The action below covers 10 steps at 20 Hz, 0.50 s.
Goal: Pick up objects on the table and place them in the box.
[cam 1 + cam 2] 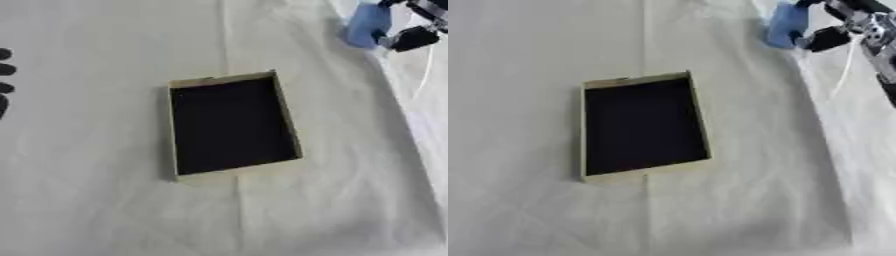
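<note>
one box point(234, 82) (dark inside) | one blue object point(787, 24) | right hand point(839, 25) gripping it

Bright, even light on the white cloth point(105, 200) — soft shadows along its folds; everything slightly blurred.

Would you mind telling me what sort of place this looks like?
Probably a robot test bench: a table draped in wrinkled white cloth, one shallow beige box with a dark inside, and the right robot hand at a light-blue object.
</note>
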Motion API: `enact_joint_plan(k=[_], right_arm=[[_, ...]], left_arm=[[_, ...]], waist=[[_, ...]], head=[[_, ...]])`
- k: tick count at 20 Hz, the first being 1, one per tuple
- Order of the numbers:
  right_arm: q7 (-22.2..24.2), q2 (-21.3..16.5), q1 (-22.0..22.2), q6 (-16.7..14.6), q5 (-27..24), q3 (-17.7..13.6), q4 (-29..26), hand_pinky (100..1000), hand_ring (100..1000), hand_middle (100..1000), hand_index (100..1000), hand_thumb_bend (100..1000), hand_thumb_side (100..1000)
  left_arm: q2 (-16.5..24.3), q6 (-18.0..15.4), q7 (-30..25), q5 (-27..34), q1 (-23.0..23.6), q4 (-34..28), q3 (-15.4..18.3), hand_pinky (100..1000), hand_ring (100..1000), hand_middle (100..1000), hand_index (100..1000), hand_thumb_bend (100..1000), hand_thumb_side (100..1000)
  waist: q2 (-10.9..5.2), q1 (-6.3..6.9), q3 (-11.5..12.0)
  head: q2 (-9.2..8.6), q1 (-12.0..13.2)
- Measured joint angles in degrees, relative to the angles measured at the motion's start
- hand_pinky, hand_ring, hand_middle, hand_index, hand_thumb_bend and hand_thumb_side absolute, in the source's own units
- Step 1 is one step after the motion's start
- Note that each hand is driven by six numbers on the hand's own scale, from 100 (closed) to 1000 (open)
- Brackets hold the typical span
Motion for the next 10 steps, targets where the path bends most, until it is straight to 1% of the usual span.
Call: enact_joint_plan(k=[4, 8, 10], right_arm=[[-2.49, 0.22, 0.07, 0.37, -0.71, -0.01, -0.63, 815, 803, 460, 530, 100, 217], [-5.37, 0.29, 0.15, 0.73, -0.81, -0.04, -1.67, 797, 777, 414, 484, 100, 203], [-6.48, 0.29, 0.35, 0.87, -0.83, -0.05, -2.29, 795, 773, 408, 477, 100, 199]], left_arm=[[0.0, -0.02, -0.03, 0.0, 0.0, 0.0, -0.01, 699, 771, 768, 901, 591, 719], [0.0, -0.03, -0.04, 0.0, 0.0, 0.0, -0.01, 699, 771, 769, 901, 591, 719], [0.0, -0.03, -0.04, 0.0, 0.0, 0.0, -0.02, 699, 771, 769, 901, 591, 719]], waist=[[-0.1, -0.05, -0.08], [-0.53, -0.06, -0.32], [-0.91, -0.06, -0.45]], head=[[0.02, 0.02], [0.03, 0.05], [0.03, 0.05]])
